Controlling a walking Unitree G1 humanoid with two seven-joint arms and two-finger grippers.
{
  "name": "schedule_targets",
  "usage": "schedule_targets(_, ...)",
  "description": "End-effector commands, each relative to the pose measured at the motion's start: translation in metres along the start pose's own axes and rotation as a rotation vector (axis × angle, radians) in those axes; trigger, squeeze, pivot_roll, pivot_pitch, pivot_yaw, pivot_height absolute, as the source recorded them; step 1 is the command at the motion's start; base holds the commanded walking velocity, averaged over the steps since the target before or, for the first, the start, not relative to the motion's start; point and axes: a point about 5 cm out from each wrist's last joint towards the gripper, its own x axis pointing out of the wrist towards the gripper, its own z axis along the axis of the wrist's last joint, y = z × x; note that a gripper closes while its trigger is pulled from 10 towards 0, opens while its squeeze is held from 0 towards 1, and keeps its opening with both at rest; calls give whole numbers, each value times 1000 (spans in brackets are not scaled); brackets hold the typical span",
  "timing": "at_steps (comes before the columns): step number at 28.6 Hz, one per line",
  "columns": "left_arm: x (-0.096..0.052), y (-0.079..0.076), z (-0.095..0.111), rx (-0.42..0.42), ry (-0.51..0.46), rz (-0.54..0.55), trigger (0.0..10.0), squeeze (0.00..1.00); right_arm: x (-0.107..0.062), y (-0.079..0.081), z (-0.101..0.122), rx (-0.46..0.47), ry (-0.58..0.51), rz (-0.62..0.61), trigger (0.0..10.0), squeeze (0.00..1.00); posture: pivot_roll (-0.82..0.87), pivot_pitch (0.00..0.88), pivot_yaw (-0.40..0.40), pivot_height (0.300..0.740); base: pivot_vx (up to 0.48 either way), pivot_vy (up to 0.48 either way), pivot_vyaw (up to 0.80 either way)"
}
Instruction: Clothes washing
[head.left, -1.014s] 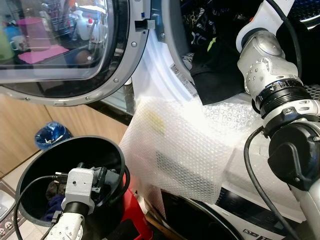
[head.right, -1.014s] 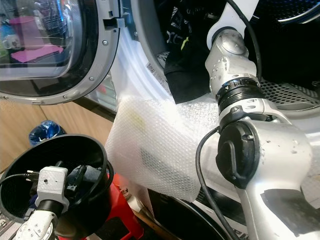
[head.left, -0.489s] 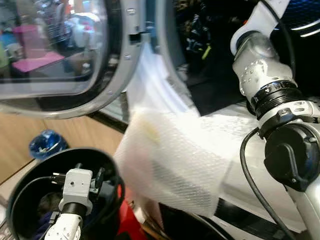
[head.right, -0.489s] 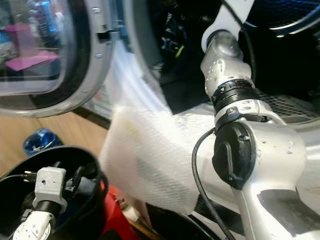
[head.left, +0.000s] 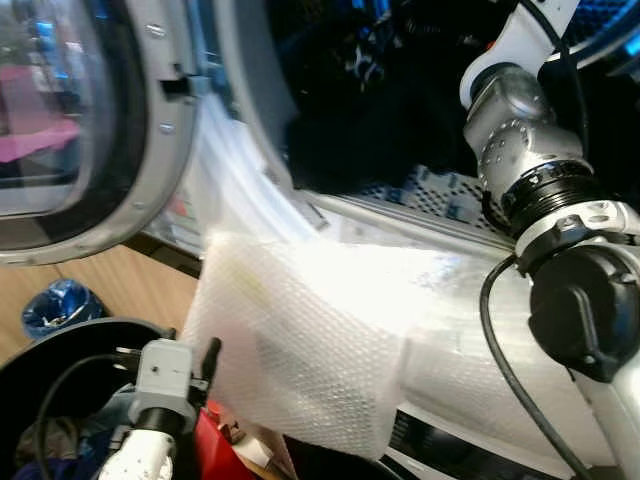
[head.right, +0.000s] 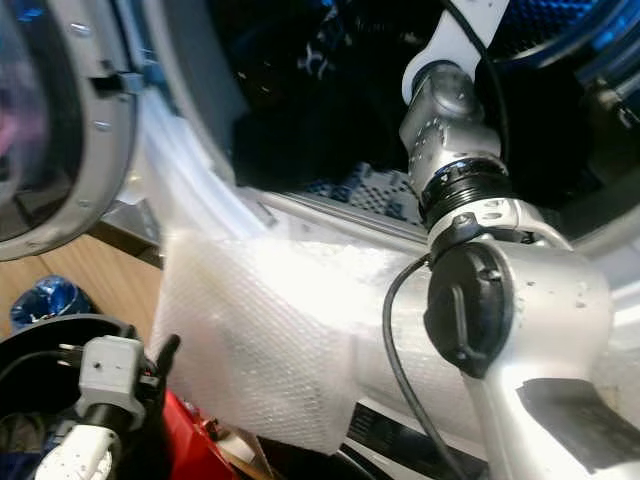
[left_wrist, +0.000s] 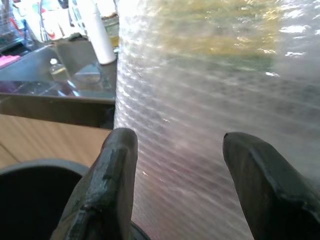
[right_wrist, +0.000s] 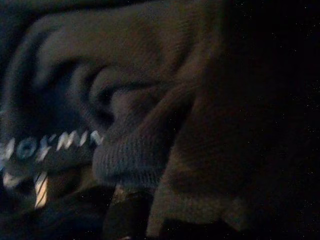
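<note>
Wooden panelling (head.left: 90, 285) backs the low left of the scene; a washing machine takes up most of the frame, its round glass door (head.left: 70, 150) swung open to the left. Bubble wrap (head.left: 310, 340) drapes over the machine's front below the drum opening. Dark clothes (head.left: 370, 110) lie heaped inside the drum, mostly black with some pale print, blurred in the head views. Right arm (head.left: 520, 130) reaches up into the drum; its tool is out of sight past the rim there. Right wrist view, very dark: a ribbed knit cuff (right_wrist: 130, 160) and folds of dark fabric close up, plus a strip of pale lettering (right_wrist: 55, 142), not legible. Cannot tell whether the right tool is parted or closed. Left tool (left_wrist: 180, 150) hangs near left, over a black bin (head.left: 40, 370) holding a few clothes; its fingers (left_wrist: 107, 175) stand wide apart, holding nothing, facing the bubble wrap. Left wrist view adds a white bottle (left_wrist: 97, 32) on a glossy dark surface (left_wrist: 60, 70). Red object (head.left: 215, 450) beside the bin.
</note>
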Motion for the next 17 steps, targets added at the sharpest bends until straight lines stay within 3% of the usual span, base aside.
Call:
schedule_targets(1, -3, 9, -2, 14, 8, 19, 10000, 0, -2, 14, 20, 29, -68, 21, 10000, 0, 145, 27, -19, 740, 0, 0, 0)
schedule_targets(2, -4, 8, -1, 6, 8, 14, 10000, 0, -3, 15, 44, 63, -141, 11, 10000, 0, 149, 24, -21, 740, 0, 0, 0)
schedule_targets(6, -4, 9, -1, 7, 3, 20, 10000, 0, -7, 19, 81, 66, -263, 5, 10000, 0, 153, 27, -26, 740, 0, 0, 0)
schedule_targets(10, -5, 9, -1, 1, 3, 29, 10000, 0, -10, 21, 96, 65, -311, -11, 10000, 0, 151, 32, -28, 740, 0, 0, 0)
schedule_targets(13, -5, 6, -2, -6, 8, 20, 10000, 0, -10, 28, 84, -33, -295, 17, 10000, 0, 144, 28, -28, 740, 0, 0, 0)
schedule_targets(14, -5, 5, -2, -5, 9, 12, 10000, 0, -8, 29, 68, -89, -253, 18, 10000, 0, 142, 29, -24, 740, 0, 0, 0)
schedule_targets(17, -4, 3, -2, -9, 11, -2, 10000, 0, -5, 28, 32, -132, -137, 32, 10000, 0, 141, 22, -19, 740, 0, 0, 0)
